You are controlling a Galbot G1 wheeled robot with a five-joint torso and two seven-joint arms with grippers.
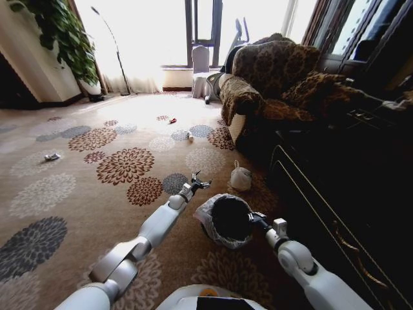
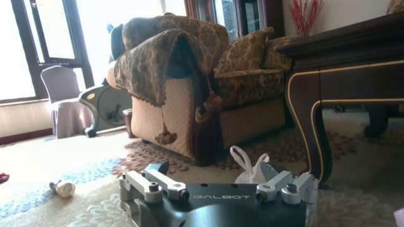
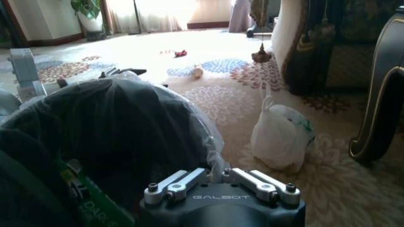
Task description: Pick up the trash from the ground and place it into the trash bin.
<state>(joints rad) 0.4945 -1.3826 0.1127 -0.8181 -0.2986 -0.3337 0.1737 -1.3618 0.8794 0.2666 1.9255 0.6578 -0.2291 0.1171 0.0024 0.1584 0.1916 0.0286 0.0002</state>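
Right gripper [image 1: 253, 219]: you have it at the lower centre-right of the head view, its fingers closed over the right rim of the trash bin [image 1: 227, 221]. In the right wrist view the 2 fingers [image 3: 171, 183] meet on that rim, with the black bin and its crinkled liner in the left half of the frame and a green label visible inside at lower left.

Left gripper [image 1: 195, 183]: your left arm reaches to frame centre in the head view, just above and left of the bin, the fingers spread apart over the carpet [image 1: 77, 194] and holding nothing. The left wrist view shows the 2 fingers [image 2: 154, 187] splayed wide at the bottom of the frame.

White knotted plastic bag [image 1: 241, 177]: on the carpet right of centre, near the bin and apart from it, in front of the armchair [image 1: 271, 77]. It sits at centre-right of the right wrist view [image 3: 281, 135] and at bottom centre of the left wrist view [image 2: 249, 168].

Other litter on the carpet, head view:
- 1 small pale bottle [image 1: 190, 137], upper centre.
- 1 red scrap [image 1: 172, 120], above it.
- 1 white scrap [image 1: 51, 156], left edge.

Dark wooden cabinet [image 1: 348, 194]: right side of frame.
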